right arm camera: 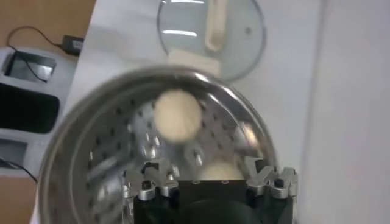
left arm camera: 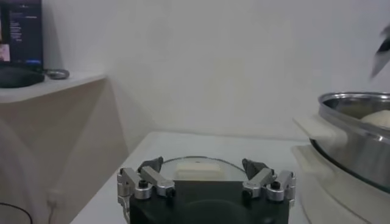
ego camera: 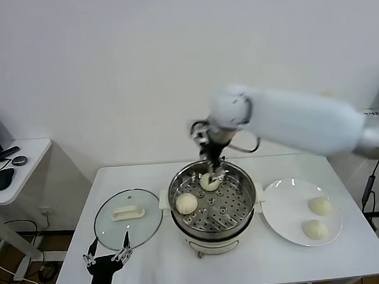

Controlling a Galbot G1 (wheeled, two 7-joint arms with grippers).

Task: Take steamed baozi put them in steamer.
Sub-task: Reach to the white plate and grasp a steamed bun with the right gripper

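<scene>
The steel steamer (ego camera: 246, 206) stands mid-table on its cream base. One baozi (ego camera: 186, 202) lies on its perforated tray at the left. My right gripper (ego camera: 211, 173) is above the back of the pot, jaws spread wide above a second baozi (ego camera: 210, 182) that rests on the tray. The right wrist view shows this baozi (right arm camera: 218, 171) beyond the open fingers (right arm camera: 263, 176) of the right gripper (right arm camera: 207, 176), and the first baozi (right arm camera: 177, 115) farther off. Two more baozi (ego camera: 320, 205) (ego camera: 315, 229) lie on the white plate (ego camera: 285, 213). My left gripper (ego camera: 106, 255) is open and empty at the table's front left.
The glass lid (ego camera: 126, 218) with a white handle lies flat to the left of the steamer, just beyond the left gripper (left arm camera: 202, 164). A small side table (ego camera: 21, 160) with a mouse stands far left. A wall is behind the table.
</scene>
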